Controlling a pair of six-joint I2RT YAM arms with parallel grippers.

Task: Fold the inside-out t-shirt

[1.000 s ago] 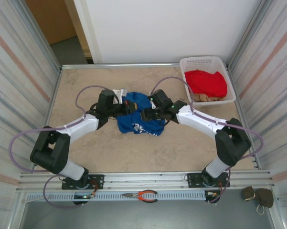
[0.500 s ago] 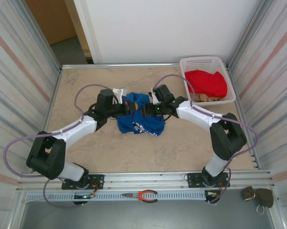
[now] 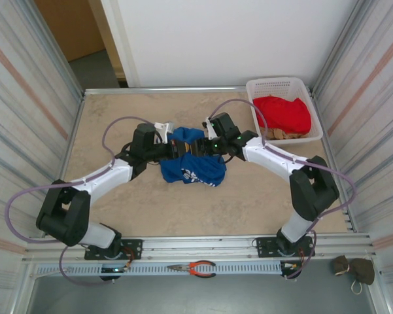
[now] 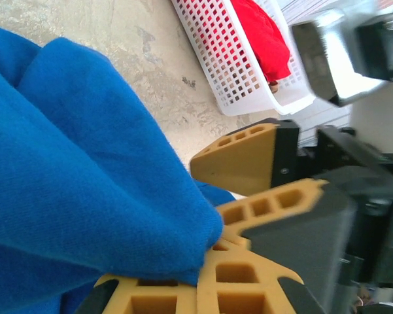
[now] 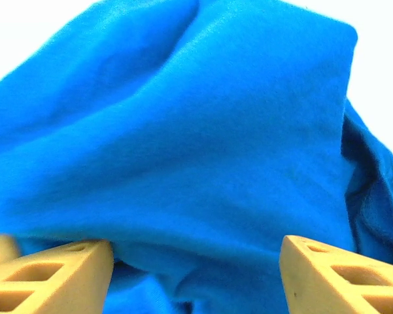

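The inside-out t-shirt point(image 3: 195, 167) is a bunched royal-blue heap at the table's middle, with white lettering point(image 3: 193, 174) on its near side. My left gripper point(image 3: 176, 149) comes in from the left and is shut on a fold of the t-shirt point(image 4: 85, 176), the fingers point(image 4: 239, 281) pinched together under the cloth's edge. My right gripper point(image 3: 201, 146) meets it from the right at the top of the heap. Its fingers point(image 5: 343, 275) stand wide apart with the t-shirt point(image 5: 196, 150) bulging between them. The right gripper's fingers point(image 4: 239, 160) sit close beside my left jaws.
A white basket point(image 3: 255, 87) stands at the back right holding a red garment point(image 3: 284, 112) over a tan cloth point(image 3: 281, 134); the basket point(image 4: 229, 78) lies beyond the shirt. Pliers point(image 3: 195, 267) rest on the rail in front of the table.
My right gripper has slid left and a little back, up against the left gripper at the top of the shirt. The left gripper stays shut on the cloth.
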